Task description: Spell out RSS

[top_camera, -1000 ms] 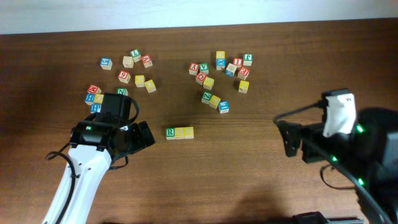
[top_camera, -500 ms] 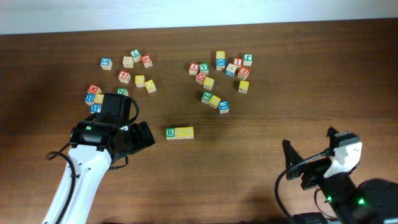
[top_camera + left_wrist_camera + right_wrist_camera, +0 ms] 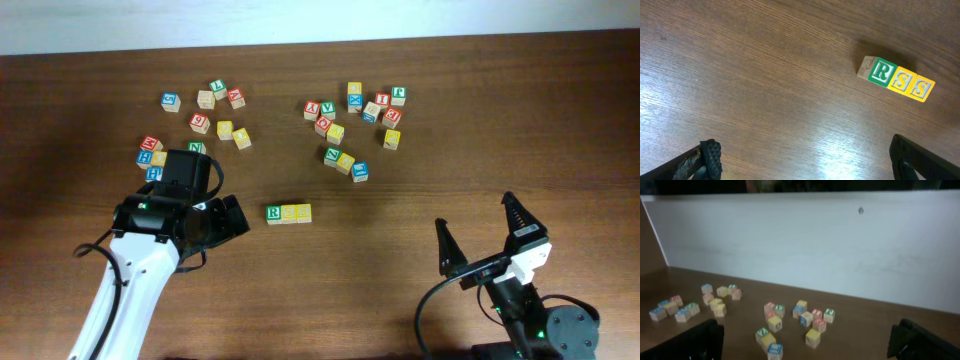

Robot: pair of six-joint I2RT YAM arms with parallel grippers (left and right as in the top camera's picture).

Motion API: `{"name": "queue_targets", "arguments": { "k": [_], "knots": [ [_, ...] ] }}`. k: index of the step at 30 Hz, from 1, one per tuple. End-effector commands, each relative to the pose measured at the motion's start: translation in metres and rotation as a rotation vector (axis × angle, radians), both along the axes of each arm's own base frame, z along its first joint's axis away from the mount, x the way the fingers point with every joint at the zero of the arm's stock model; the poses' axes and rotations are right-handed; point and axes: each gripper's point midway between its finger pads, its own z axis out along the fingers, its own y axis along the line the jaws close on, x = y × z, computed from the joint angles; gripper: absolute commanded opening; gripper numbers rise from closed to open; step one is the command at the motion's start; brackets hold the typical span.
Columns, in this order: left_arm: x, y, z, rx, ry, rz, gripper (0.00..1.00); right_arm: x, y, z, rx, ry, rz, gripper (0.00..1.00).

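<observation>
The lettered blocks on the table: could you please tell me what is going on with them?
Two robot arms are spelling RSS with alphabet cubes, and the word looks finished. The green R cube, one yellow S cube and a second yellow S cube sit touching in a row on the wooden table. Neither arm holds anything: the left gripper is open near the row, and the right gripper is open, well off to the side. The other cubes lie in loose clusters farther back.
</observation>
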Motion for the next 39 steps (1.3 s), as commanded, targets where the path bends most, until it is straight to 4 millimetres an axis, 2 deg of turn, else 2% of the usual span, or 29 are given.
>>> {"name": "queue_targets", "arguments": {
  "k": [1,8,20,30,37,39],
  "knots": [
    [-0.001,0.003,0.002,0.009,-0.013,0.006,0.99,0.002,-0.004,-0.007,-0.004,-0.032,-0.023,0.98],
    [-0.001,0.003,0.002,0.009,-0.013,0.006,0.99,0.011,-0.017,-0.029,0.000,-0.008,-0.104,0.98],
    [-0.001,0.003,0.002,0.009,-0.013,0.006,0.99,0.019,-0.018,-0.049,0.008,-0.088,-0.112,0.98],
    [-0.001,0.003,0.002,0.009,-0.013,0.006,0.99,0.026,-0.026,-0.073,0.009,-0.048,-0.156,0.98],
    [-0.001,0.003,0.002,0.009,-0.013,0.006,0.99,0.026,-0.030,-0.076,0.009,-0.038,-0.183,0.98],
    [-0.001,0.003,0.002,0.009,-0.013,0.006,0.99,0.027,-0.032,-0.085,0.005,-0.001,-0.191,0.98]
  ]
}}
